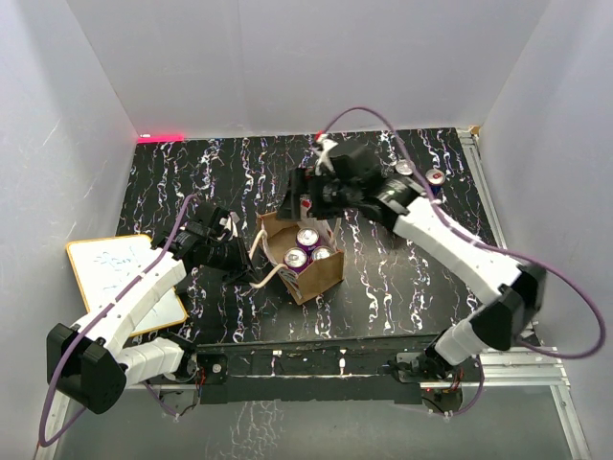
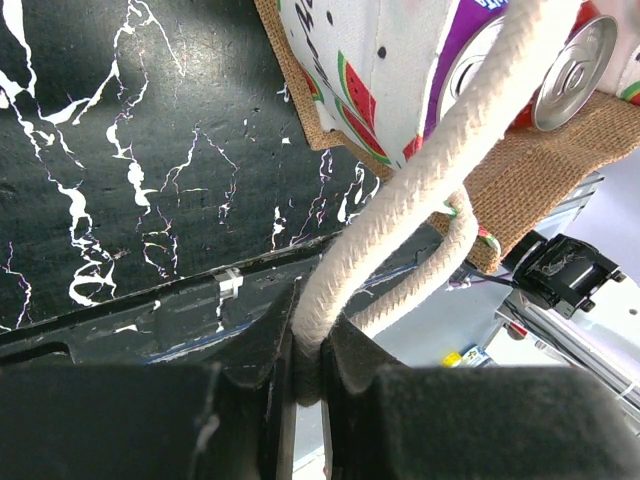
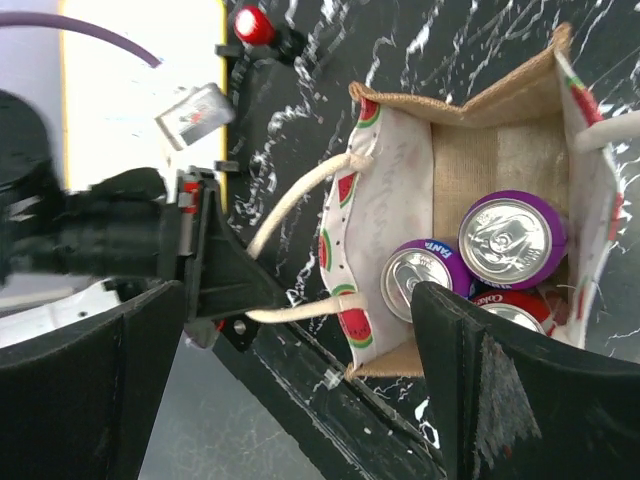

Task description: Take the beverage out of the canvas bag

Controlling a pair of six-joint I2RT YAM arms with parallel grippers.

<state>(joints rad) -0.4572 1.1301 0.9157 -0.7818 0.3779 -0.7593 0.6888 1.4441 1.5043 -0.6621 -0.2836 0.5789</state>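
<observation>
1. The canvas bag stands open-mouthed on the desk at the centre of the top view, between the two arms. A white board lies apart at the left edge.
2. The beverage cans sit inside the bag, packed close together. Two are purple and one red can is partly hidden beneath them. All stand upright, with lids facing up and long axes vertical.
3. The left fingers are clamped tight on the bag's cream rope handle, at the lower centre of the left wrist view. The bag lies to the upper right of them. Judged: this arm is steadying the bag.
4. The right fingers are spread wide and hold nothing. They hang above the bag mouth. In the right wrist view the cans lie toward the right-hand finger, not centred in the gap.
5. Judged: the right arm is the nearer one for the pick. It must shift toward the cans, then descend along the vertical axis to straddle one lid. The tight packing leaves little room for the fingers.
</observation>
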